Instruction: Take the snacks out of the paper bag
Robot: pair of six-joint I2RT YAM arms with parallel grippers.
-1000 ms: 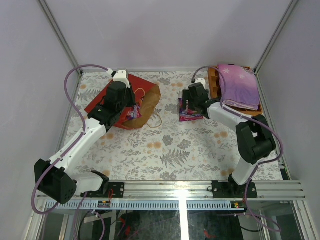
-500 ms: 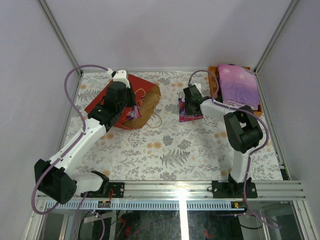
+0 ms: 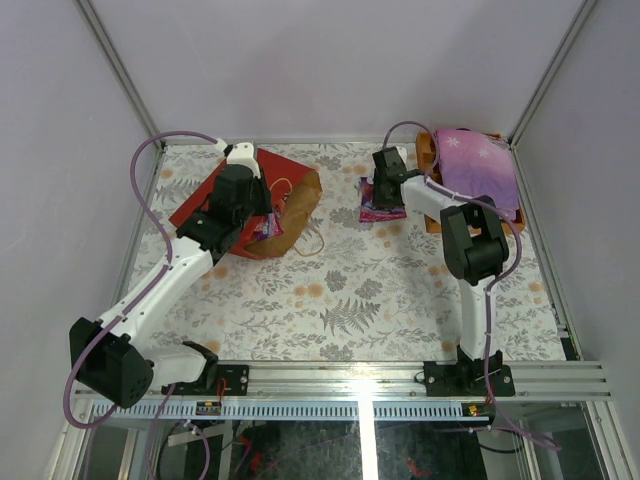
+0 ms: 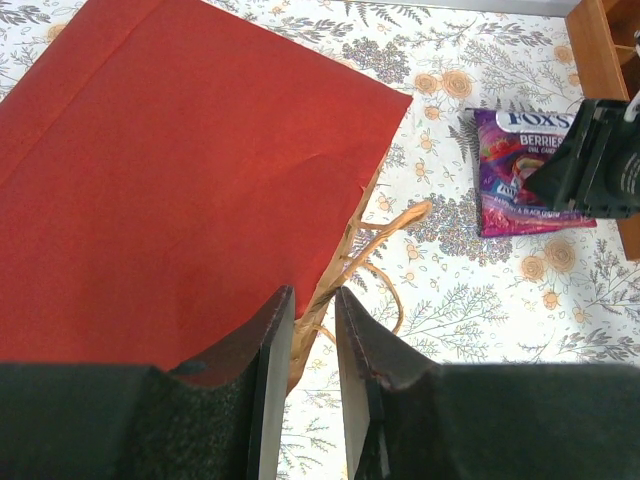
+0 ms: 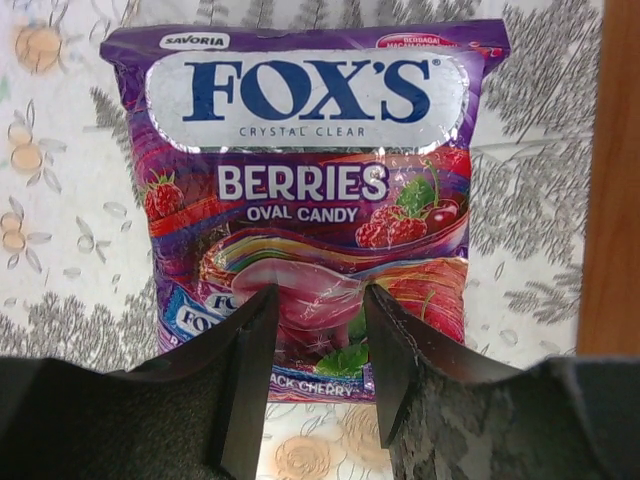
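Matt red paper bag, glossy purple candy pouch, brown wooden tray, soft cloth

Bright, even, diffuse light from overhead. Soft faint shadows under arms on worktop. Top view sharp throughout. Wrist views: left tool and right tool dark, blurred, out of focus up close. Glare on pouch silver band, print crisp. Bag matte, evenly lit.
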